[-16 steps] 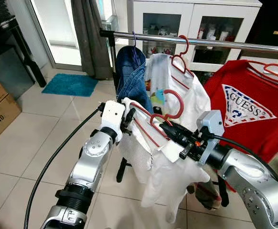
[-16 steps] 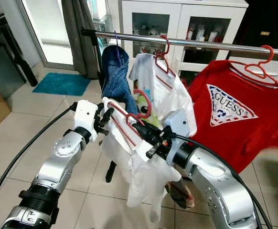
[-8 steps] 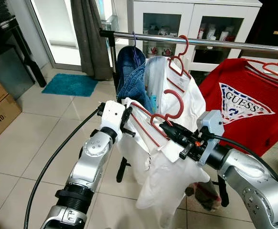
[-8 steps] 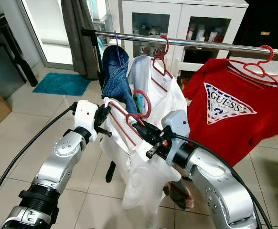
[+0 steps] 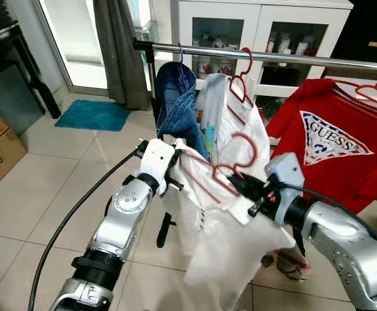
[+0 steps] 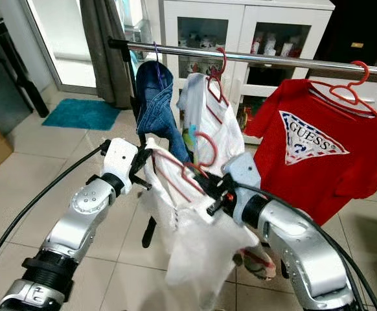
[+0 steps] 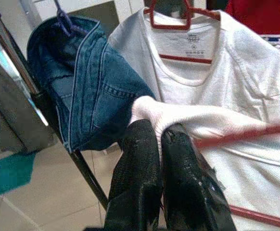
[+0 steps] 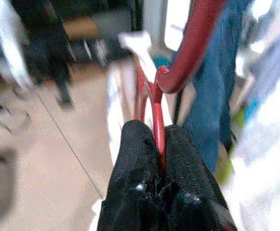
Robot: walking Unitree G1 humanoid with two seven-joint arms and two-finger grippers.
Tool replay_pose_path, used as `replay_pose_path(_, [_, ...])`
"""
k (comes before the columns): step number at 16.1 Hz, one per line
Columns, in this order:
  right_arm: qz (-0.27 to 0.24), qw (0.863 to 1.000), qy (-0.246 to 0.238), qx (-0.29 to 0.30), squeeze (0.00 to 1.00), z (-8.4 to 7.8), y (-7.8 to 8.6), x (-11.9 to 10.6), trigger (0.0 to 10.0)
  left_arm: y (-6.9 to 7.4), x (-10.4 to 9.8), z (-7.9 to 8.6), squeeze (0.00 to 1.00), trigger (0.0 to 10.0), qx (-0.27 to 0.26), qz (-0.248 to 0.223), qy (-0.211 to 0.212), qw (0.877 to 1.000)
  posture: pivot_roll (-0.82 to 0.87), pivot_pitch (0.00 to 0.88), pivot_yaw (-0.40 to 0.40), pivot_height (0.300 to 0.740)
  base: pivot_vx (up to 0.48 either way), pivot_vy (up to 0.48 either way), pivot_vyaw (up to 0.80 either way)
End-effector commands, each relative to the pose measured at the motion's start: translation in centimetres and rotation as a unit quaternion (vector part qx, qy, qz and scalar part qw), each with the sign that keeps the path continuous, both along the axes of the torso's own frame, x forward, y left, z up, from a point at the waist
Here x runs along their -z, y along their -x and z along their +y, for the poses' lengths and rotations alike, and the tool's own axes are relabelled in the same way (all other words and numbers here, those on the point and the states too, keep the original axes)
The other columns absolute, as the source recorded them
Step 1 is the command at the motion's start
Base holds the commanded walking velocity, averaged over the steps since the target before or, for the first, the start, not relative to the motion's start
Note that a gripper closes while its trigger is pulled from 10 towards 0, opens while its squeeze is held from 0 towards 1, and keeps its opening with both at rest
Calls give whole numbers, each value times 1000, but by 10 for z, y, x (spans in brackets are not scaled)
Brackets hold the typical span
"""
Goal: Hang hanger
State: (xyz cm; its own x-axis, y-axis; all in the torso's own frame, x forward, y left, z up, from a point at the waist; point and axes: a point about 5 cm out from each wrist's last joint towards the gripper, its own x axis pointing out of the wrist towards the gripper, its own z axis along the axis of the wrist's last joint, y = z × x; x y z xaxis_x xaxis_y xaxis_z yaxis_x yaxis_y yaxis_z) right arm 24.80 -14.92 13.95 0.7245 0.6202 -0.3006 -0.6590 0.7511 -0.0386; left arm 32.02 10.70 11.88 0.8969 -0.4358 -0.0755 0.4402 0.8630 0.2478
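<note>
Left eye view: right gripper (image 5: pixel 240 184) carried red hanger (image 5: pixel 243 152) rightward.

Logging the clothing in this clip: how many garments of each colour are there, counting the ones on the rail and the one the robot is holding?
White: 2, one hanging on the rail, one held by the grippers
Red: 1, the printed T-shirt
Blue: 1, the denim item
Total: 4

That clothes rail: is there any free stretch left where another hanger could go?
The rail looks bare between the hung white shirt and the red shirt, probably the best gap. Its left end is crowded, jeans close against that white shirt. The left gripper and right gripper hold the red hanger with its white shirt below the rail.
</note>
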Motion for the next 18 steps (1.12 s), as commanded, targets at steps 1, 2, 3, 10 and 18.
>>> replay_pose_path(1, [1, 999, 39, 10, 0, -3, -4, 3, 0, 1, -4, 0, 0, 0, 10, -5, -10, 1000, -182, 0, 19, 740, 0, 0, 0])
replay_pose_path(2, [3, 999, 49, 8, 0, -3, -4, 5, 0, 2, -4, 0, 0, 0, 16, -3, -15, 1000, -182, 0, 18, 740, 0, 0, 0])
replay_pose_path(3, [5, 999, 44, 2, 0, 0, -5, 4, 0, 3, -3, -3, 0, 0, 34, -1, -23, 999, -185, 0, 16, 740, 0, 0, 0])
replay_pose_path(10, [5, 998, 50, -27, 0, 23, -6, 6, 0, 18, -18, -49, 0, 0, 179, -4, 12, 984, -185, 0, 15, 740, 0, 0, 0])
replay_pose_path(18, [-14, 997, 62, 50, 0, 2, -23, 0, 0, 21, -10, -23, 0, 0, 123, 28, -69, 990, -187, 0, 17, 740, 0, 0, 0])
